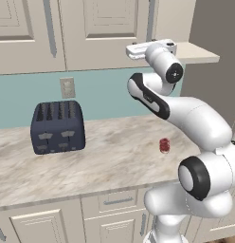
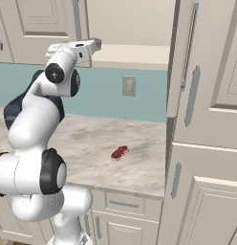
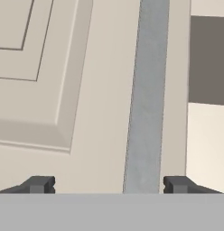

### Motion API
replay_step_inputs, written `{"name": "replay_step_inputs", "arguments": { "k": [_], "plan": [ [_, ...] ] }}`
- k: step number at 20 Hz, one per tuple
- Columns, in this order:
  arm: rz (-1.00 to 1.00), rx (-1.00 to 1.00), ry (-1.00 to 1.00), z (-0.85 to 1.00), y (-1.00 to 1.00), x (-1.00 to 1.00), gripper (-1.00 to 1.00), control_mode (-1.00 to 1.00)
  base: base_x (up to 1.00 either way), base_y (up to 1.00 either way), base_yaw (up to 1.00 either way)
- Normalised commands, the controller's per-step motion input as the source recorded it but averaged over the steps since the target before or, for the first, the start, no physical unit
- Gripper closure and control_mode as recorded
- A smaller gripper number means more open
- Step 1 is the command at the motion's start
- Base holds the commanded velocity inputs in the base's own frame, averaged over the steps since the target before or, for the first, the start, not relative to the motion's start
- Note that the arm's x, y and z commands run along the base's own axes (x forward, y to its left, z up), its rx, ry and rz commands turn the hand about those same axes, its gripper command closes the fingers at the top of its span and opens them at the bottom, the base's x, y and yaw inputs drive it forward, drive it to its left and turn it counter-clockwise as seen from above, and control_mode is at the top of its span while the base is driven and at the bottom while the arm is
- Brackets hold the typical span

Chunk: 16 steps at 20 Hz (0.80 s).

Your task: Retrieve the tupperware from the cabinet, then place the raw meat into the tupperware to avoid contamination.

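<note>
My gripper (image 3: 108,185) is open and raised to the beige wall cabinet (image 1: 105,28). In the hand view its fingertips (image 3: 39,184) stand either side of the closed door's vertical grey bar handle (image 3: 145,113), with the handle nearer the right one and neither touching it. In the left base view the hand (image 1: 150,48) sits at that door's lower right corner, by the handle (image 1: 150,21). The raw meat (image 1: 164,144), a small red chunk, lies on the marble counter (image 2: 91,143); it shows as meat (image 2: 120,152) from the right. The tupperware is out of view.
A dark blue toaster (image 1: 58,127) stands at the counter's back left. Right of the hand a bare beige shelf (image 2: 134,55) lies open, and an open door (image 2: 206,72) juts toward me on the right. A wall outlet (image 2: 129,85) is on the teal backsplash.
</note>
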Motion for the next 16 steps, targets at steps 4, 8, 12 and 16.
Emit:
{"name": "replay_step_inputs", "arguments": {
  "k": [4,8,12,16],
  "plan": [
    [0.0,0.0,0.0,-0.03,0.0,0.18,-1.0,-1.0,0.0,0.0,0.0],
    [0.0,0.0,0.0,-0.02,0.0,0.2,-1.0,-1.0,0.0,0.0,0.0],
    [0.0,0.0,0.0,-0.02,0.0,0.19,1.0,-1.0,0.0,0.0,0.0],
    [0.0,0.0,0.0,0.0,0.0,0.16,1.0,-1.0,0.0,0.0,0.0]
  ]
}}
